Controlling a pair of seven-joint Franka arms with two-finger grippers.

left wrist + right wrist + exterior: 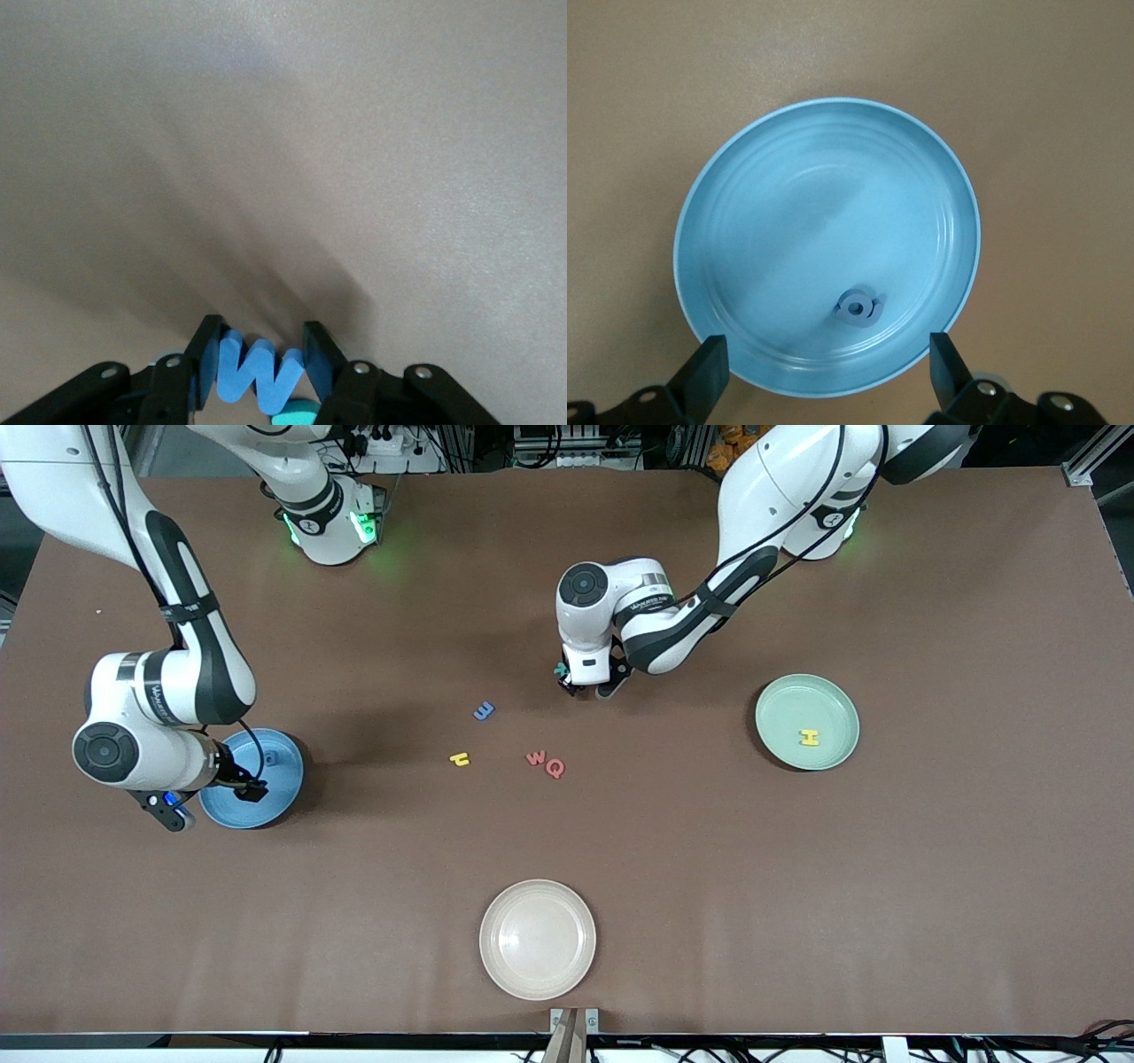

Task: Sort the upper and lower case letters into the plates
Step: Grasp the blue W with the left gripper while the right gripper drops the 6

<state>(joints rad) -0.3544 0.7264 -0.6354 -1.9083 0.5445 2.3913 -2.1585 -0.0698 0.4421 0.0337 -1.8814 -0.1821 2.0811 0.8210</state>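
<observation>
**Left gripper clamped on a blue W; right gripper spread over the blue plate**

My left gripper (261,376) pinches a blue foam W (257,376) low over the brown table (797,886). My right gripper (828,367) hangs spread over the sky-blue plate (744,212), a small grey-blue letter (859,308) at its 1 to 2 o'clock. The mint plate (780,700) holds a yellow H (809,737). Loose: blue E (483,710), yellow h (460,759), red W (535,758), red Q (555,768). The cream plate (537,939) looks glossy.

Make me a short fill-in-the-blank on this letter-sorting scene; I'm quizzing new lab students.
1. The yellow H lies in the ____ plate.
2. The left end effector is closing on a blue letter ____.
3. The right end effector is open over the ____ plate.

Missing words: mint green; W; sky blue
</observation>
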